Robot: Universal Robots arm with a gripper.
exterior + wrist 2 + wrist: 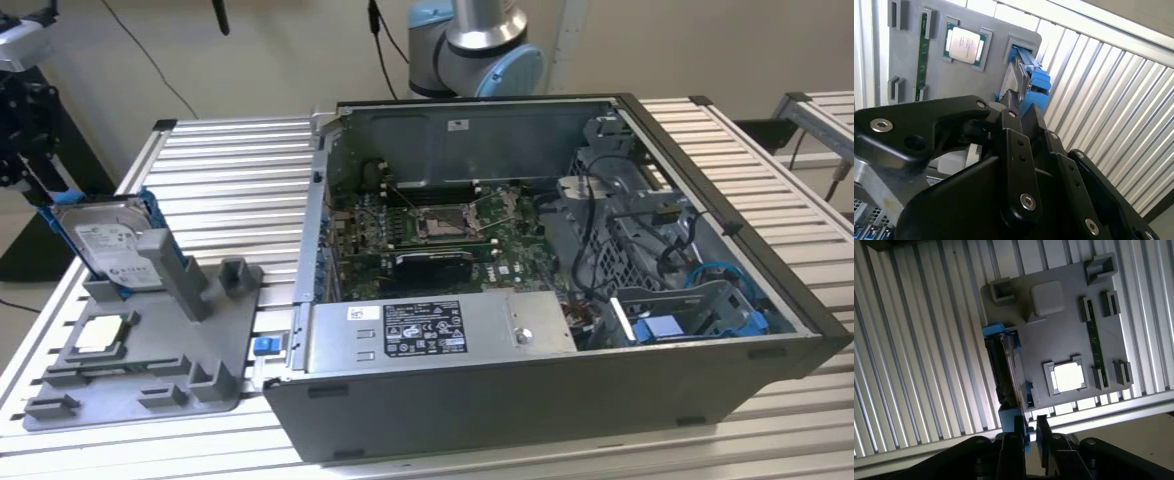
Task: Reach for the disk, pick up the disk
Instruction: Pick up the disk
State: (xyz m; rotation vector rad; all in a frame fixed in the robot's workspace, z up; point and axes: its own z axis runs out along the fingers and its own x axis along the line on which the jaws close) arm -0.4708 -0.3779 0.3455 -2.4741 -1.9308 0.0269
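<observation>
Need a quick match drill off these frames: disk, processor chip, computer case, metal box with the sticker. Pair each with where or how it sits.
Things:
1. disk
2. processor chip
3. computer case
4. grey metal box

Places or states:
a. lies flat in a square pocket of the grey tray
b. lies open on the exterior view's right, circuit board exposed
c. stands on edge in the tray, framed in blue plastic
d. sits inside the case along its near wall

Pairs: 1-c, 2-a, 3-b, 4-d
</observation>
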